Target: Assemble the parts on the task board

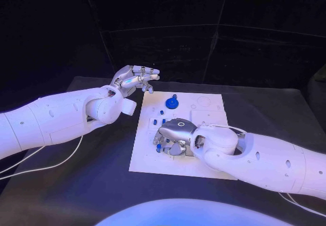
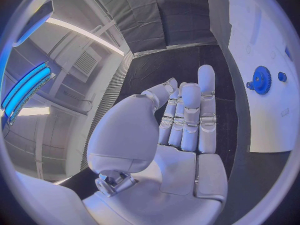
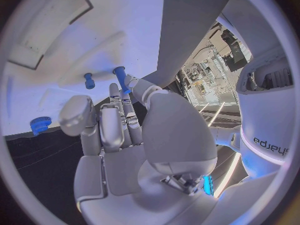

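Reaching over the flat white plastic task board [image 1: 207,165], the right hand [image 1: 175,136] has its fingers at a small, rigid blue plastic peg [image 3: 120,78], likely light and slippery, best gripped mid-shaft; left hand [image 1: 136,78] hovers, fingers apart.

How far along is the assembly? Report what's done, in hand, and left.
Done: a blue gear stands on the task board. In hand: the right hand is low over the board, fingers at a blue peg; grip unclear. The left hand holds nothing. Left: small blue parts lie loose.
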